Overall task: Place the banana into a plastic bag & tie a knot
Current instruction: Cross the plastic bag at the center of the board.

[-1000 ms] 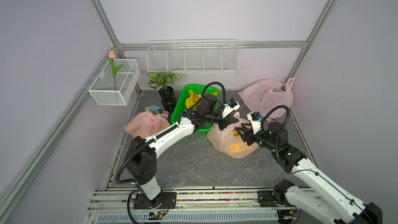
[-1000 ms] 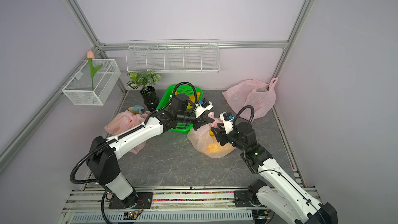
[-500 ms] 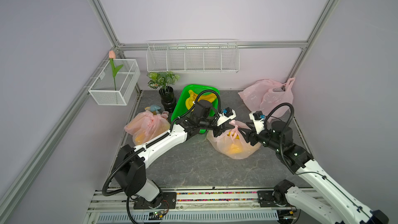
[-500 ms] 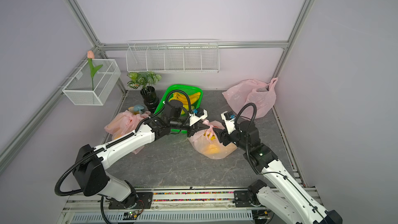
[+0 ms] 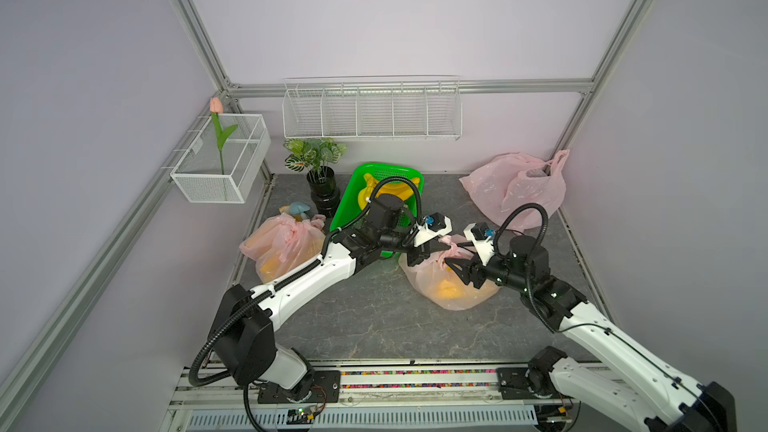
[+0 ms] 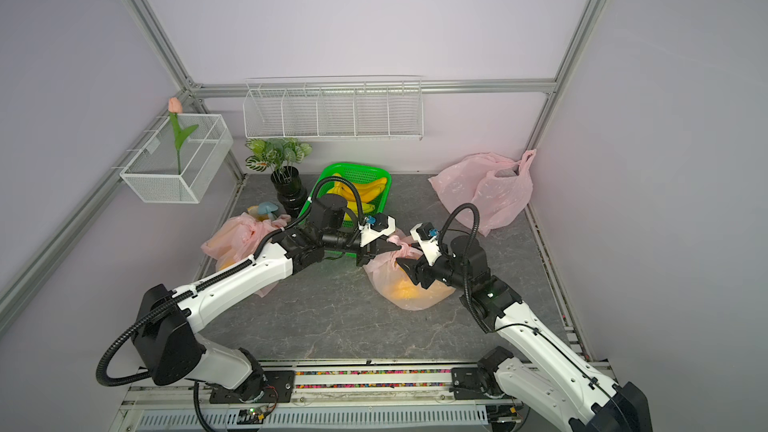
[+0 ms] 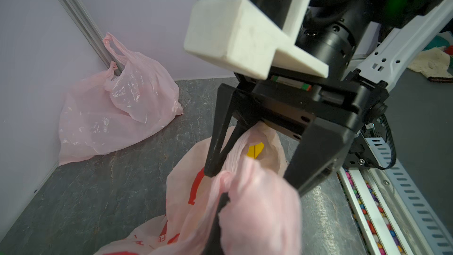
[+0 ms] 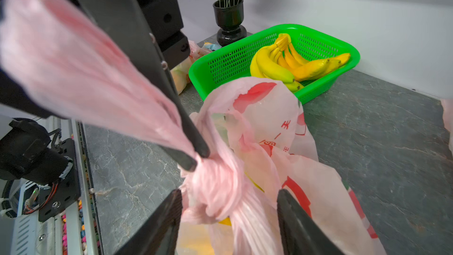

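Two sets of jaws tip to tip, near table centre. At right gripper (image 8: 229, 192): jaws well apart, holding nothing, straddling bunched pink knot (image 8: 215, 185); second pleated strand (image 8: 247, 226) running back between them along the gripper's own line. At left gripper (image 8: 196, 159): jaws together, pinched on twisted pink handle strand (image 8: 85, 69) right at the knot; long axis of that strand straight from knot into left palm, pointing away from right arm. Deciding relation, as judged: knot squarely between the open right jaws, right arm free, left arm anchoring. Likely next: closing right on its own strand and pulling opposite to left to cinch; a guess only.

Around the knot: thin translucent pink plastic bag with red print (image 5: 419, 280), crinkled and slack, slumped on grey stone-patterned tabletop (image 5: 374, 326). Inside, yellow banana (image 5: 449, 292), a soft blur through the film. Slippery film; probably prone to sliding out of a light pinch.

Further out: green perforated plastic basket (image 8: 235, 65) just beside bag toward back edge, smooth yellow banana bunch (image 8: 269, 65) inside. By left edge, knotted pink bag with yellow contents (image 5: 286, 243). In back right corner, loose crumpled pink bag (image 5: 515, 193).
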Controlling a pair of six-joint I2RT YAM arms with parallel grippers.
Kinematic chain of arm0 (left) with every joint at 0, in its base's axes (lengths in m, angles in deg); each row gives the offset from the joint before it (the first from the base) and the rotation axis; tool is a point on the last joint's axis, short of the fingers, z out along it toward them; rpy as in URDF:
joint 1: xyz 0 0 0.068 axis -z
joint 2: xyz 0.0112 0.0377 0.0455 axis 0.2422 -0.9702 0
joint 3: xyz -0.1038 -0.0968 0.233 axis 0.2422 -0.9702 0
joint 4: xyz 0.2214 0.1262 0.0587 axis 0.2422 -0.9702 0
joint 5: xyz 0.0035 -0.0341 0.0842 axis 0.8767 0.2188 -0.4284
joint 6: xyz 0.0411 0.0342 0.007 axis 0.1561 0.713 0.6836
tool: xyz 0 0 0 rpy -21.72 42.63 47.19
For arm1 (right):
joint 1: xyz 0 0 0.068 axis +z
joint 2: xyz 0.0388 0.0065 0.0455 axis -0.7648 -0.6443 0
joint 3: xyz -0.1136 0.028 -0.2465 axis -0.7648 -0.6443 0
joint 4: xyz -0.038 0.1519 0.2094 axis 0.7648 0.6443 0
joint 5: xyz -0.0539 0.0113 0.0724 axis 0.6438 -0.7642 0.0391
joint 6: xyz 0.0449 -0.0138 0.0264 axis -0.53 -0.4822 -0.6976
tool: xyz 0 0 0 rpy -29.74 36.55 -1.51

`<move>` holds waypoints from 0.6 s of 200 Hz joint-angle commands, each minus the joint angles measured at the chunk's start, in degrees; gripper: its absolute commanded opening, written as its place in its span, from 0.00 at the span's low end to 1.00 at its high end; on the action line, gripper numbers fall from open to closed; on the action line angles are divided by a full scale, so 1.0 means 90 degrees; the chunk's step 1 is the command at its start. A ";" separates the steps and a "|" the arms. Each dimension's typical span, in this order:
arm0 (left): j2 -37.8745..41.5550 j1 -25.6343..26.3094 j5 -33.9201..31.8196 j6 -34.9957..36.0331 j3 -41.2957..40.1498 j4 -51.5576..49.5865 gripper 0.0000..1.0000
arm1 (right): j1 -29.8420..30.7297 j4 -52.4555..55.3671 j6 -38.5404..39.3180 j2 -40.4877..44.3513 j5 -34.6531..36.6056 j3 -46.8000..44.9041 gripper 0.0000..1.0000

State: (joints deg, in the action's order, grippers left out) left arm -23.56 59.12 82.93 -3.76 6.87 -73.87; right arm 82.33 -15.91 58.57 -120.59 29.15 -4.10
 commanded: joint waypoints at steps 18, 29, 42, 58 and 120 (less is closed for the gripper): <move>-0.0061 -0.0031 0.0452 0.0421 0.0082 -0.0186 0.00 | 0.0118 -0.0387 0.0201 -0.0190 -0.0060 -0.0083 0.63; -0.0077 -0.0037 0.0587 0.0474 0.0133 -0.0297 0.00 | 0.0170 -0.0425 0.0211 -0.0242 0.0005 -0.0063 0.60; -0.0118 -0.0032 0.0719 0.0582 0.0221 -0.0482 0.00 | 0.0212 -0.0418 0.0247 -0.0307 0.0175 -0.0009 0.55; -0.0167 -0.0033 0.0778 0.0662 0.0323 -0.0662 0.00 | 0.0223 -0.0367 0.0271 -0.0356 0.0422 0.0057 0.47; -0.0140 -0.0036 0.0763 0.0540 0.0365 -0.0645 0.00 | 0.0267 -0.0398 0.0226 -0.0293 0.0977 0.0104 0.18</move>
State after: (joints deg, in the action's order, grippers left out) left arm -24.46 58.90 87.21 -0.04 7.90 -77.74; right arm 84.59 -17.96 60.69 -123.54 34.24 -3.97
